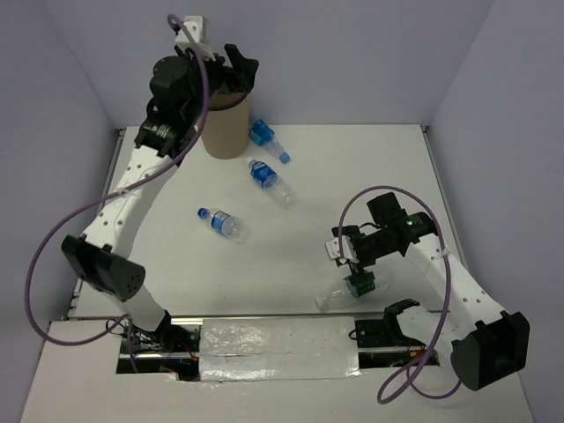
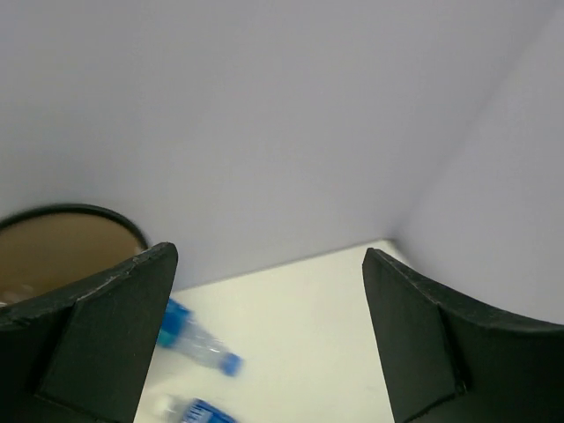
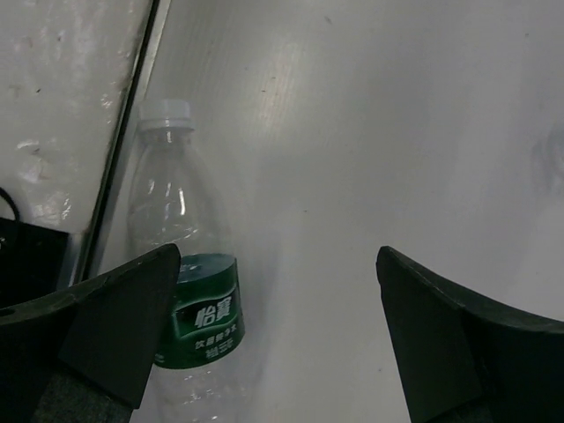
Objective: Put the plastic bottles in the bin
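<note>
Left tool (image 1: 238,63) gapes wide and empty over the bin (image 1: 226,128) rim. Right tool (image 3: 278,256), equally wide, hovers above the green-label bottle (image 3: 181,203), which lies near one finger.

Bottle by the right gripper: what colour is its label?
The label is dark green with white lettering, best seen in the right wrist view.

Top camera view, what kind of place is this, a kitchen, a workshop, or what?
Probably a robot test booth in a lab: plain pale walls box in a white table, and the left arm and right arm are bolted at its near edge.
</note>
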`<state>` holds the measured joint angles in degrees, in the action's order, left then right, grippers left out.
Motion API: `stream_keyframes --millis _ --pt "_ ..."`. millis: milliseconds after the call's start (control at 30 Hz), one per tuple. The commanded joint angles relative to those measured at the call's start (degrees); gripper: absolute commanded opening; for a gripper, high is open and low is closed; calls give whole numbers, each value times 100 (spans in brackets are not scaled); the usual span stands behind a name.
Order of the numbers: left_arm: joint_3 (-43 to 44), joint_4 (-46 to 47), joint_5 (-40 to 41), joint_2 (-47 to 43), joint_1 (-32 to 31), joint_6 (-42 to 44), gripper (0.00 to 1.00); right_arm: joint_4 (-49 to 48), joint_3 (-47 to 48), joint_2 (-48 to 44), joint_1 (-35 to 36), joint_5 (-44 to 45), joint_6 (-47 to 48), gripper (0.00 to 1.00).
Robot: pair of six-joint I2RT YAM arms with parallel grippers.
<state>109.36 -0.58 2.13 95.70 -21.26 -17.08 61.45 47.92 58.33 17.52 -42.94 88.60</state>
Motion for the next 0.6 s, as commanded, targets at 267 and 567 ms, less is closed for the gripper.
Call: stream_keyframes --millis 267,567 --pt "-2620 444 -1250 -1825 -19 -2280 99 -597 -1003 -1166 1534 1665 -2231 100" --pt "-4071 963 -1347 -2994 -80 -2696 99 -2725 -1909 -289 2414 3212 -3586 98"
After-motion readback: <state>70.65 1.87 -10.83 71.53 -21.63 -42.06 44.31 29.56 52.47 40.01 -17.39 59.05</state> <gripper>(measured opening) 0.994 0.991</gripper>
